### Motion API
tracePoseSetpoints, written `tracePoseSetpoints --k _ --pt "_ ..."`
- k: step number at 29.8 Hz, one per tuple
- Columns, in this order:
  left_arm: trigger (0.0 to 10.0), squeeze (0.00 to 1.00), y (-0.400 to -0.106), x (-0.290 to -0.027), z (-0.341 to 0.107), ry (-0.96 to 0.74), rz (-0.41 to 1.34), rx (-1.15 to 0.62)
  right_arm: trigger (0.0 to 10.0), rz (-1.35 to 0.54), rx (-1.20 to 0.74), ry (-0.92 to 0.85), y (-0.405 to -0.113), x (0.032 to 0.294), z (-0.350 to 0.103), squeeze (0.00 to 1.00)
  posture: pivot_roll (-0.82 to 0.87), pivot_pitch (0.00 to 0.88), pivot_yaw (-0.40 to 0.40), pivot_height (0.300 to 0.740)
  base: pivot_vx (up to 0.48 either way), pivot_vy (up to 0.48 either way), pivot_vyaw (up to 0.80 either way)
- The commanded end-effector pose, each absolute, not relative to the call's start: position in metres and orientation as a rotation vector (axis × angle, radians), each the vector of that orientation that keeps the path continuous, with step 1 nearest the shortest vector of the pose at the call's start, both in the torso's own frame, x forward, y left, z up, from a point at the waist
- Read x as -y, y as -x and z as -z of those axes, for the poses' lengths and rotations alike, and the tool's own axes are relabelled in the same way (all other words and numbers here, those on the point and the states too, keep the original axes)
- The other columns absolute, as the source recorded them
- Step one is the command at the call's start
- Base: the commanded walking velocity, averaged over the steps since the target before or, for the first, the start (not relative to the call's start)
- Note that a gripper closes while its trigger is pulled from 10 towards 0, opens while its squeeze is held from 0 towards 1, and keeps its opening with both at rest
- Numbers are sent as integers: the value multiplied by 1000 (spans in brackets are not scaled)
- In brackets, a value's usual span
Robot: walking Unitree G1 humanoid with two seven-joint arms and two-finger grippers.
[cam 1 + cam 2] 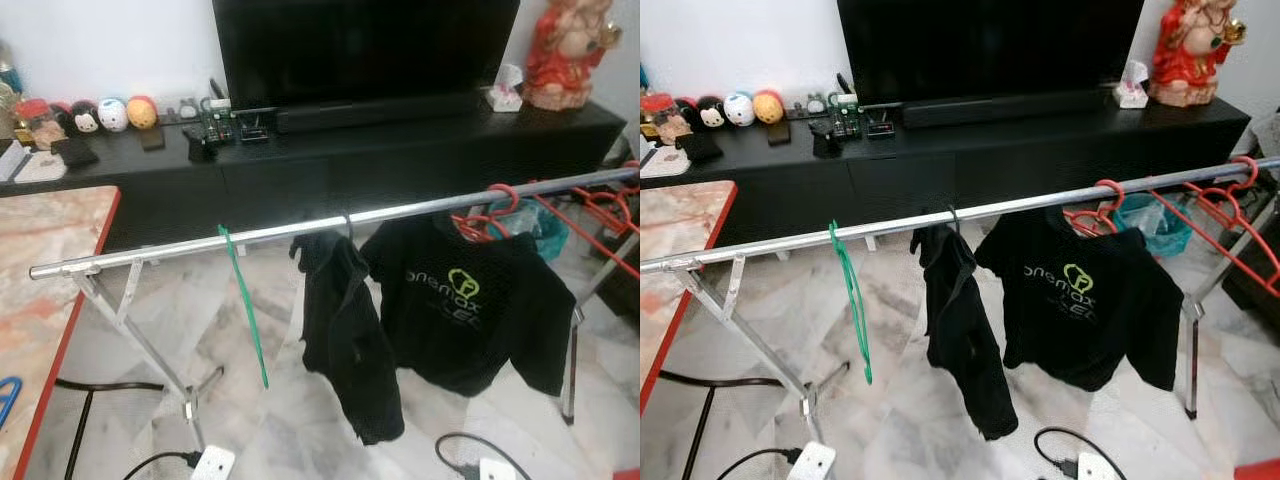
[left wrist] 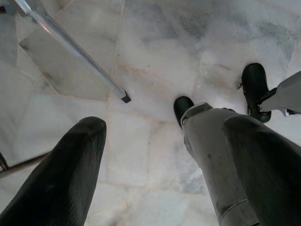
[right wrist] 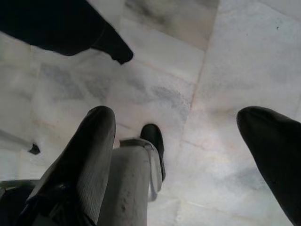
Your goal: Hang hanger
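Observation:
A silver drying-rack rail (image 1: 180, 247) runs across the room at a slant. An empty green hanger (image 1: 247, 310) hangs from it left of centre. Beside it hang a black garment (image 1: 345, 340) and a black T-shirt (image 1: 465, 300) with a green logo, the shirt on a red hanger (image 1: 500, 195). More red hangers (image 1: 590, 212) crowd the rail's right end. My left gripper (image 2: 164, 125) hangs low, open and holding nothing, pointing at the marble floor beside my leg (image 2: 211, 160). My right gripper (image 3: 178, 115) is likewise open over the floor, near the hem of the black garment (image 3: 61, 28).
Behind the rack stand a black TV console (image 1: 330, 150), a TV (image 1: 360, 50), small toys (image 1: 112, 114) and a red figurine (image 1: 565, 50). A marble table with a red edge (image 1: 70, 330) is at the left. Power strips (image 1: 212, 462) and cables lie on the floor.

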State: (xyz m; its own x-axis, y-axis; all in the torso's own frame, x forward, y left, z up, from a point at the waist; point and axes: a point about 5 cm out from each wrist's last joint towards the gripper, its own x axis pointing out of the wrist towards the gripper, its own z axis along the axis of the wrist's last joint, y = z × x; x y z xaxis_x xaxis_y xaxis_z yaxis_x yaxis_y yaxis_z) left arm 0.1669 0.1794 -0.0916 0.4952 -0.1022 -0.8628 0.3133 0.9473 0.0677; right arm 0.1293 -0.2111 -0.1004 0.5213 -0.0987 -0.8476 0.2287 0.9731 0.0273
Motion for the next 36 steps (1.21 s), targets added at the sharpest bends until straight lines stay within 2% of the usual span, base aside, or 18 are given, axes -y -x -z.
tracePoseSetpoints --k 1,15,23,36 --pt "10000 0 -163 -182 93 -228 253 -1037 10000 205 -987 -161 -134 210 99 0 -6 0 22 740 0 -326 0" --pt "10000 0 -162 -182 93 -238 263 -1040 10000 190 -986 -164 -136 206 99 0 -8 0 22 740 0 -324 0" --pt "10000 0 -162 -182 94 -240 268 -1042 10000 183 -979 -157 -138 206 98 0 -9 0 22 740 0 0 0" --pt "10000 0 -163 -182 93 -246 263 -1036 10000 177 -972 -153 -141 206 97 0 -10 0 19 740 0 -170 0"
